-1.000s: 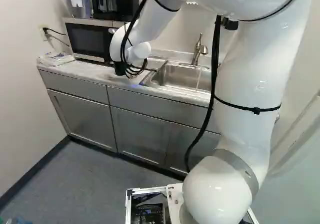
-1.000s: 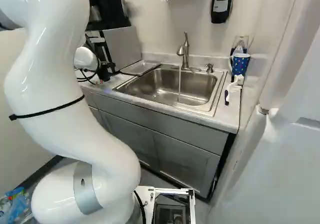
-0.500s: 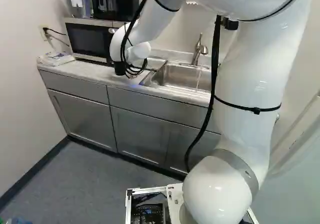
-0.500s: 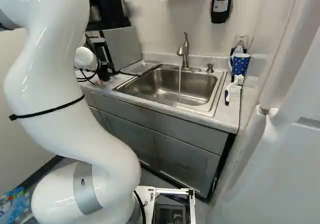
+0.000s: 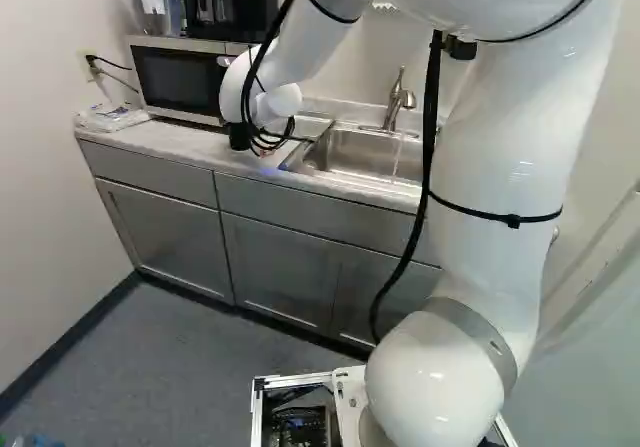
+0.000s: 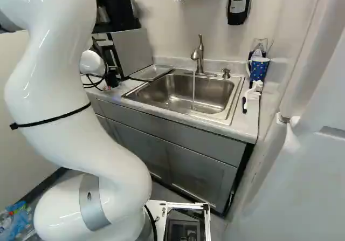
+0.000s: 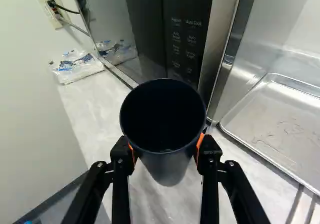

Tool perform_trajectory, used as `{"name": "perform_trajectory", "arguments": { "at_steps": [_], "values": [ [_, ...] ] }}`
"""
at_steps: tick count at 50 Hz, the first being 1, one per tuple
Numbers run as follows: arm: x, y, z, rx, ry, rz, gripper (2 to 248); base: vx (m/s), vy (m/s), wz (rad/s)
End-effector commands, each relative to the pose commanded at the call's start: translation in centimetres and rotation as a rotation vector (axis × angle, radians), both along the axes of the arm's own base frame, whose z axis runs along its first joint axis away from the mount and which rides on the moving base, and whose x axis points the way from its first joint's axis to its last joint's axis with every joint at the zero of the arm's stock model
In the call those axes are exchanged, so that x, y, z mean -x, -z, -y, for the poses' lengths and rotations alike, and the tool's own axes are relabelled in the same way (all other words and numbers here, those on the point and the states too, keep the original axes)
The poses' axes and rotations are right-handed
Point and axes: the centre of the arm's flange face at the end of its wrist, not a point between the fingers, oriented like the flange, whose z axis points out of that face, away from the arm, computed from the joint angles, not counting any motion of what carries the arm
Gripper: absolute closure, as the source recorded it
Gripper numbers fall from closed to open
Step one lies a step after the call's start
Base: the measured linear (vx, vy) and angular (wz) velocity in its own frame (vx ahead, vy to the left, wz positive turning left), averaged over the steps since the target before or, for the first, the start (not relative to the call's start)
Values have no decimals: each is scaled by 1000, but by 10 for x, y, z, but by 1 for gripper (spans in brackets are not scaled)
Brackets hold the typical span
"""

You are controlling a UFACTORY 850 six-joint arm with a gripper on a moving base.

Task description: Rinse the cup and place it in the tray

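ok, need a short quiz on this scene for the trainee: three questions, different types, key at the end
1. True or false: the hand holds the dark cup between its two fingers.
2. Where is the metal tray?
A) down in the sink basin
B) beside the sink, next to the microwave
C) on the floor
3. Fill in the missing word: a stream of ____ falls from the faucet into the sink.

Key: 1 true; 2 B; 3 water
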Motion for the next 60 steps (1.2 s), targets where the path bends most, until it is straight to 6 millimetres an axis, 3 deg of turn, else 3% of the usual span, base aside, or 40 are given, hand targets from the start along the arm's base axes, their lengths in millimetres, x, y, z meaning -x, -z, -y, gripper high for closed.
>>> {"name": "perform_trajectory", "arguments": {
  "at_steps": [11,60],
  "values": [
    [2,-7,8,-5,10,9,124,0,0,0],
    [12,-56,89,-39,138,86,124,0,0,0]
  ]
}}
